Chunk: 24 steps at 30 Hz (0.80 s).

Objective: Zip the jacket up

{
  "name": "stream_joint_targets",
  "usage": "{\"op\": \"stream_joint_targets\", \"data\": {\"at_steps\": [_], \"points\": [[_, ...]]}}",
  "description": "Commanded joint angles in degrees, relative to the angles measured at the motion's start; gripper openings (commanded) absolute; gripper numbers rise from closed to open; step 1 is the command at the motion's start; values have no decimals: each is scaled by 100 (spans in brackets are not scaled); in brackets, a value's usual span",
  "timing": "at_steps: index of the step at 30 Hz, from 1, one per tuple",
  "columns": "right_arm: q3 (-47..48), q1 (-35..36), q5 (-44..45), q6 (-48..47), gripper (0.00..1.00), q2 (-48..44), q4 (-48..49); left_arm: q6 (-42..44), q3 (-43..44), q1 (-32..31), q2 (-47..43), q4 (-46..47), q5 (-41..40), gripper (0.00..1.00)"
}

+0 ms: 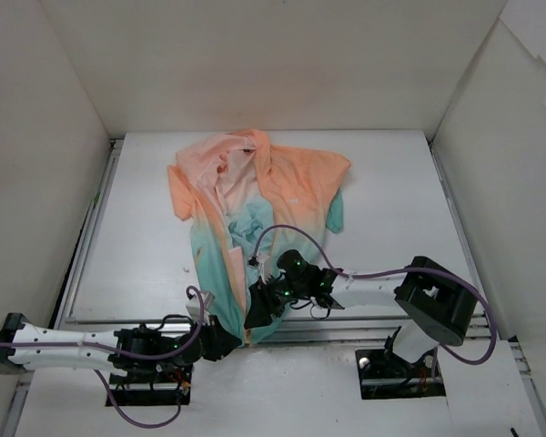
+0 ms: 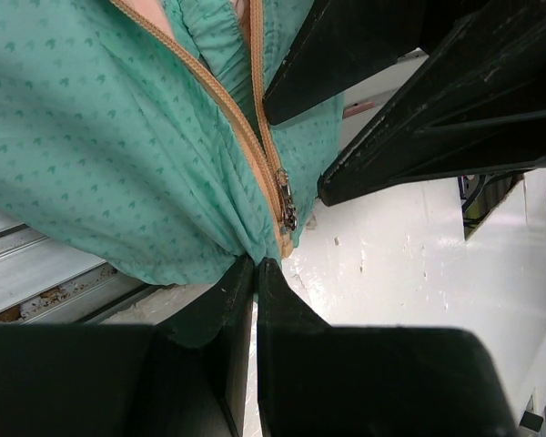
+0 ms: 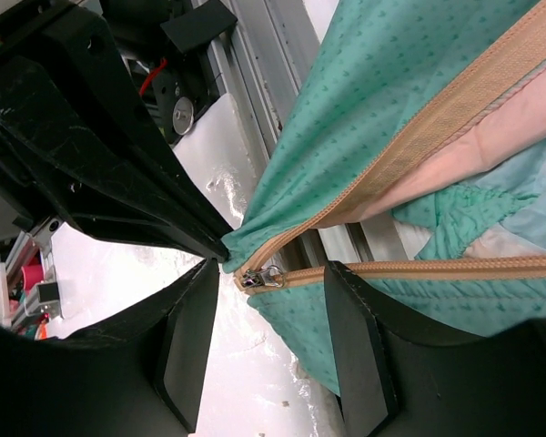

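Hem first: at the near edge of the table (image 1: 391,209), the left gripper (image 1: 220,342) is clamped on the teal bottom corner of the jacket (image 1: 255,200), right under the foot of the zipper. Its own wrist view shows the fingers (image 2: 241,300) pressed together with fabric pinched between them. Just beyond, the right gripper (image 1: 260,309) stands part open. Its wrist view shows the metal slider (image 3: 257,278) lying between the two pads (image 3: 187,346), neither closed on it. Overhead, the slider is too small to find. That view alone shows the jacket spread toward the back, peach end farthest, front lying open.
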Motion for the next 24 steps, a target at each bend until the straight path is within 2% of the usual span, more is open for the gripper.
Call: {"op": "stream_joint_targets", "data": {"at_steps": [1, 16, 20, 24], "points": [[267, 106, -192, -177, 47, 15, 196, 51, 163, -36, 107, 286, -41, 0], [356, 299, -359, -212, 46, 297, 293, 24, 155, -36, 2, 216, -76, 0], [320, 325, -386, -177, 38, 235, 346, -2, 163, -36, 2, 181, -85, 0], [285, 326, -368, -168, 37, 174, 311, -20, 155, -36, 2, 181, -94, 0]]}}
